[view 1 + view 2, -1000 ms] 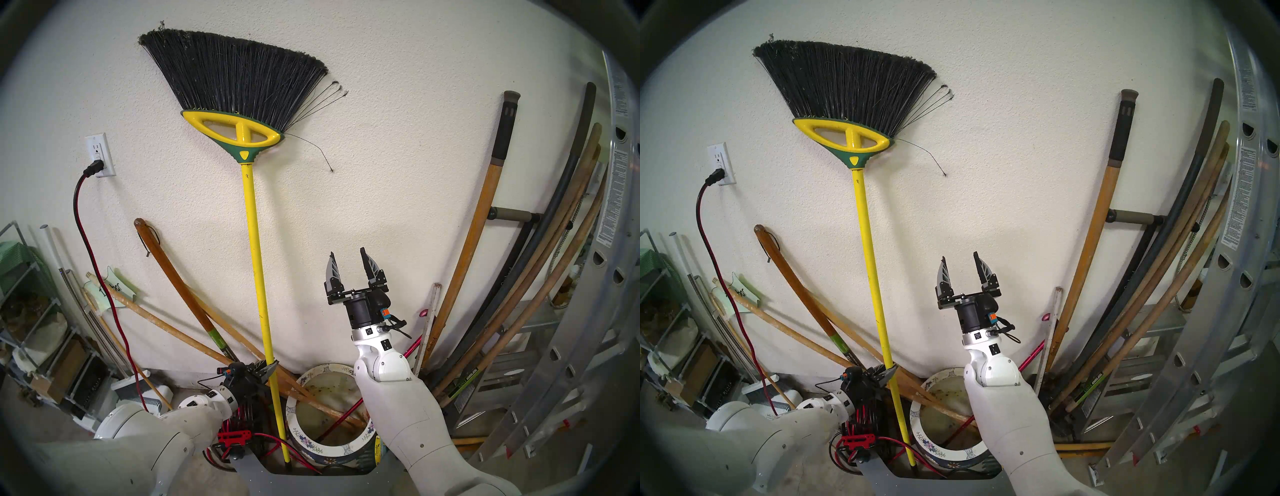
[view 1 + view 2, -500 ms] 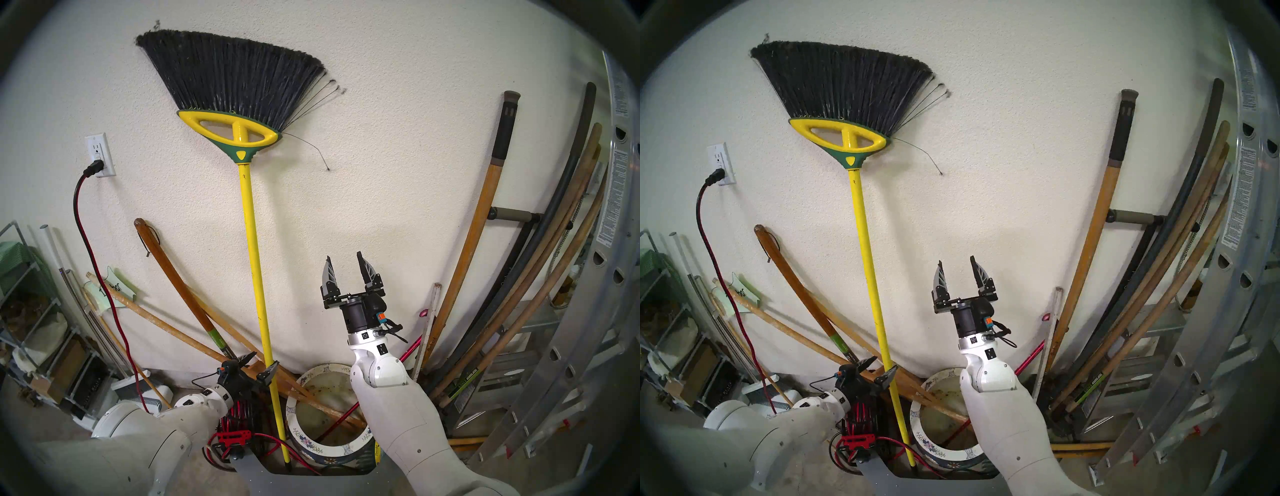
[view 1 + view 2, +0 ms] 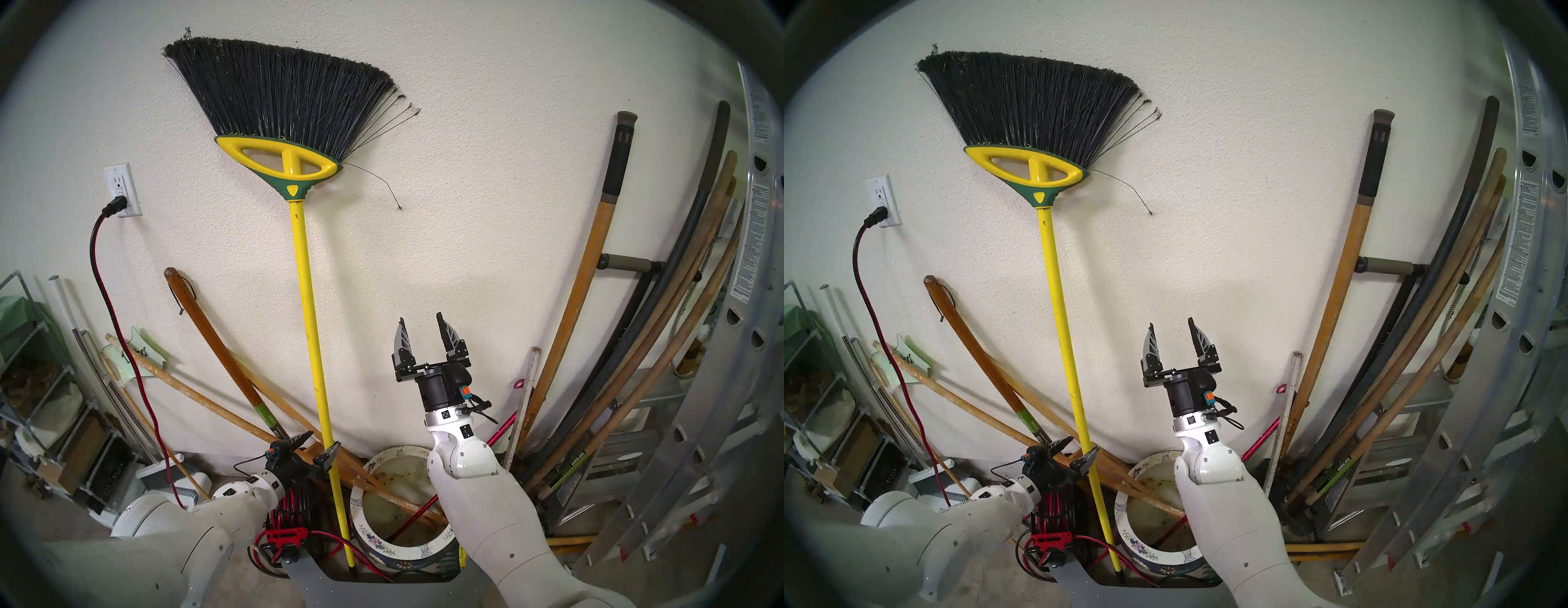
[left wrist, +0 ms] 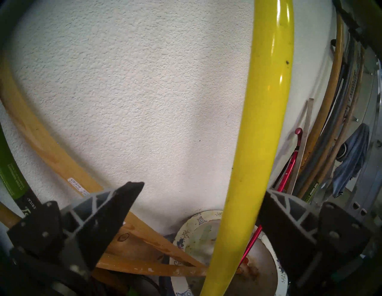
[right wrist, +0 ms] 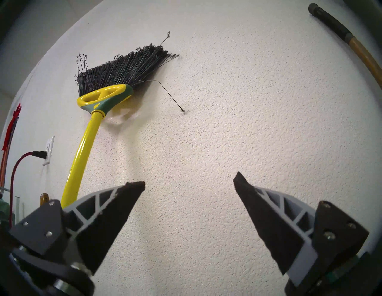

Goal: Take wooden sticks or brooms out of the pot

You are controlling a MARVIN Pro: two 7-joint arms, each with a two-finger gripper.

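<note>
The broom (image 3: 313, 339) stands bristles up against the wall on its thin yellow pole (image 4: 264, 103). Its lower end rests on the floor just left of the pot (image 3: 360, 505), outside it. The pot is a wide ceramic one with a white floral rim (image 4: 186, 233). My left gripper (image 3: 321, 441) is open around the pole, which lies against the right finger (image 4: 289, 217). My right gripper (image 3: 420, 327) is open and empty, raised above the pot and pointing at the wall (image 5: 189, 179). The broom head also shows in the right wrist view (image 5: 105, 97).
Brown wooden handles (image 3: 394, 496) and a thin red rod (image 3: 418, 509) lie across the pot. A red-black cord reel (image 3: 288, 535) sits left of it. Long tool handles (image 3: 594, 276) and an aluminium ladder (image 3: 721, 382) lean at the right. Shelving (image 3: 38, 382) stands at the left.
My left gripper was shut on the yellow pole one second ago and has opened. The broom head has tipped slightly left. My right gripper has sunk a little.
</note>
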